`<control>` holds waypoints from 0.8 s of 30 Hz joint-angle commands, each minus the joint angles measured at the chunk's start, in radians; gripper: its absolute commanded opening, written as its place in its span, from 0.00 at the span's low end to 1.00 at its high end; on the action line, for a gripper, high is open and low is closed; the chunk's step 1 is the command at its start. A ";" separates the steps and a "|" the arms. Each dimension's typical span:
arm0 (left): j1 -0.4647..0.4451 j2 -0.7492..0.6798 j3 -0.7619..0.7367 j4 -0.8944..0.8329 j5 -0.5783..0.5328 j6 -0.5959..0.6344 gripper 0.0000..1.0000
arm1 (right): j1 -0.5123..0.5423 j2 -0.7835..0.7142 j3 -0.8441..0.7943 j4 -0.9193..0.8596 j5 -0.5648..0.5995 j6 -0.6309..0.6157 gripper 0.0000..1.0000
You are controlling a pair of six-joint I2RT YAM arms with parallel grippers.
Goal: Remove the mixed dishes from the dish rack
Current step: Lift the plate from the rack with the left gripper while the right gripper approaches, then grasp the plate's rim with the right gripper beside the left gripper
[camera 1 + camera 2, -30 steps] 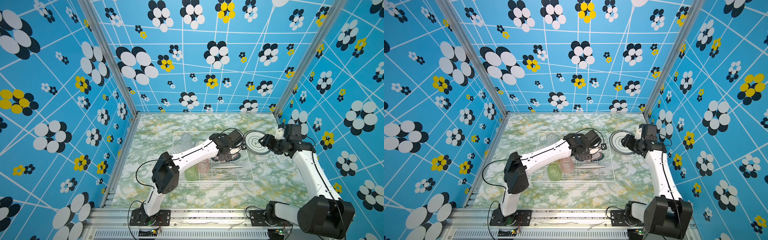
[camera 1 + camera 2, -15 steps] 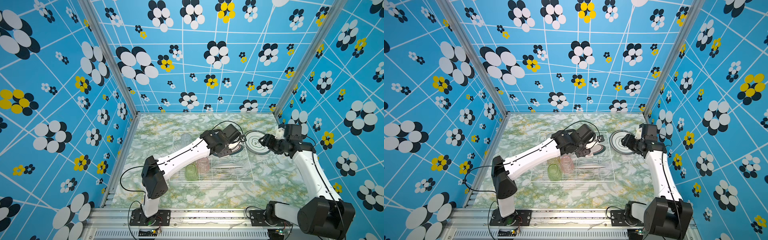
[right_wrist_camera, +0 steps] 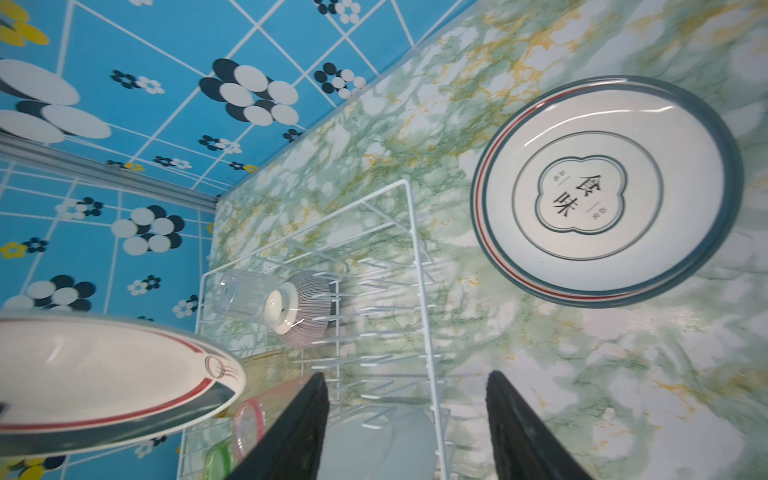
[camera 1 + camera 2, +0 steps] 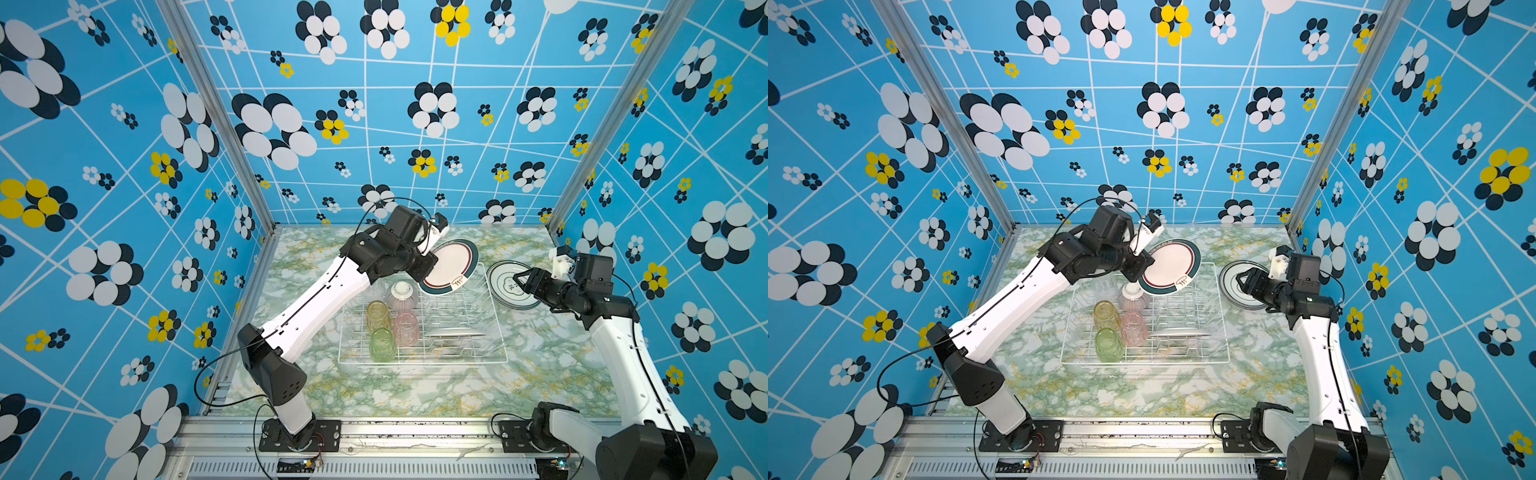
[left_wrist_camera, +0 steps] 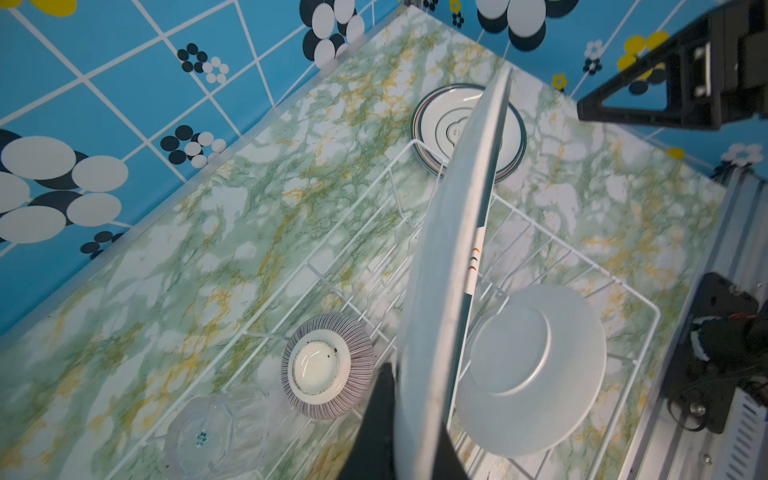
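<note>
Two grippers work above the marble-patterned table (image 4: pixel 415 390). The left gripper (image 4: pixel 424 269) is clamped tight on the edge of a white plate with a green and red rim (image 4: pixel 453 266). It holds the plate tilted and clear of the dish rack (image 4: pixel 422 361), face turned toward the right gripper (image 3: pixel 406 376).

Beneath the left gripper, inside the rack, sit an upturned striped bowl (image 4: pixel 402 294) and a clear tumbler (image 5: pixel 203 432) beside it. Further back toward that arm's base, the amber tumbler (image 4: pixel 377 316), pink tumbler (image 4: pixel 406 328) and green tumbler (image 4: pixel 381 345) stand close together. A plain white plate (image 5: pixel 536 374) rests among the rack's prongs below the held plate.

The right gripper's jaws are spread wide with nothing between them, and it hovers just beside the rack's outer wall. Ahead of and below its fingertips, a printed plate (image 3: pixel 602 195) lies flat on the table outside the rack, with another rim showing under it.
</note>
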 commanded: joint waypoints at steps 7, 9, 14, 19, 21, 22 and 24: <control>0.147 -0.047 -0.180 0.369 0.476 -0.413 0.04 | 0.055 -0.068 -0.110 0.439 -0.437 0.317 0.59; 0.150 -0.039 -0.201 0.418 0.499 -0.451 0.03 | 0.072 -0.067 -0.124 0.503 -0.451 0.367 0.59; 0.149 -0.009 -0.232 0.548 0.563 -0.549 0.04 | 0.099 -0.040 -0.158 0.637 -0.451 0.461 0.59; 0.145 0.040 -0.220 0.598 0.608 -0.598 0.03 | 0.114 -0.019 -0.186 0.759 -0.448 0.542 0.56; 0.143 0.057 -0.214 0.607 0.619 -0.612 0.04 | 0.116 -0.015 -0.188 0.787 -0.441 0.557 0.52; 0.142 0.062 -0.214 0.619 0.626 -0.620 0.03 | 0.117 -0.012 -0.188 0.794 -0.435 0.562 0.50; 0.137 0.077 -0.217 0.648 0.639 -0.641 0.03 | 0.121 -0.003 -0.192 0.820 -0.431 0.576 0.46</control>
